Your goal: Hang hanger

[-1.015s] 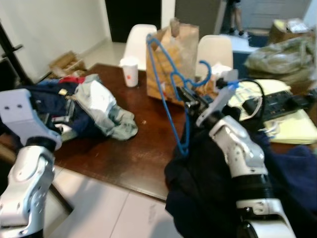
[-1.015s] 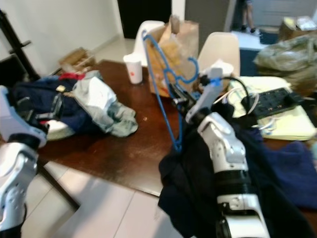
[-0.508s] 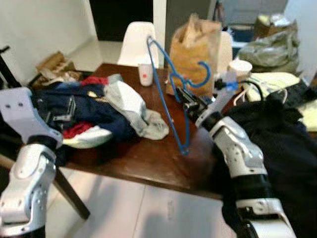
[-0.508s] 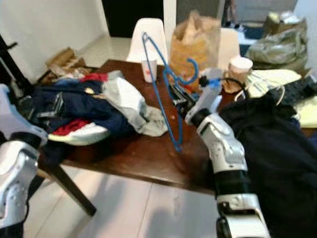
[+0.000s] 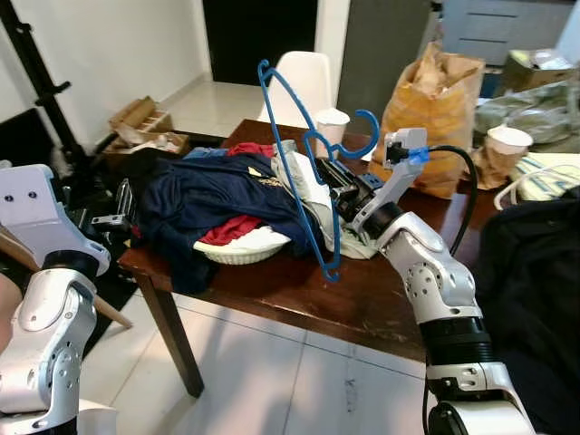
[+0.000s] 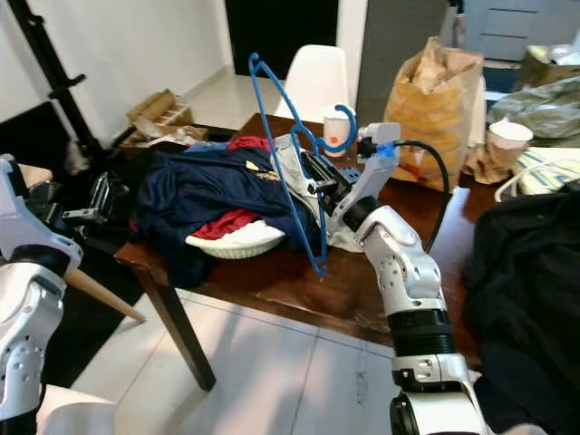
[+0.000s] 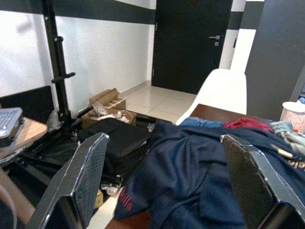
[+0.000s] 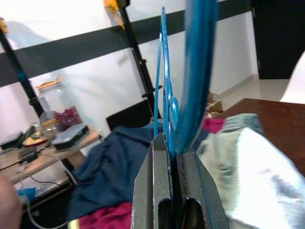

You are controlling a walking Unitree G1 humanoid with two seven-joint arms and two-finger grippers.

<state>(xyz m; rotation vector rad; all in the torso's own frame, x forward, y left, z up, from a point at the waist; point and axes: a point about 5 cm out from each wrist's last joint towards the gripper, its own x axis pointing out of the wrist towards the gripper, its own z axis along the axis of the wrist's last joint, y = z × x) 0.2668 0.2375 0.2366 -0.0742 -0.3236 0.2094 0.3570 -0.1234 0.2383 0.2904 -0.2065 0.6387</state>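
Left eye view: the right claw (image 5: 337, 178) stays clamped on the blue hanger (image 5: 299, 163), held upright above the dark wooden surface (image 5: 299, 294) near a heap of clothes (image 5: 217, 195). Since the earlier frames the camera has swung, bringing a black rack pole (image 5: 36, 77) more fully into sight at the left while the brown paper bag (image 5: 430, 95) now sits behind the arm. The left claw (image 7: 162, 186) hangs with fingers apart beside the surface.

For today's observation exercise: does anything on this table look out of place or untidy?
Yes. A heap of clothes sprawls over the brown table, dark fabric drooping off its edge. The right claw holds the blue hanger bare, tilted above the heap.
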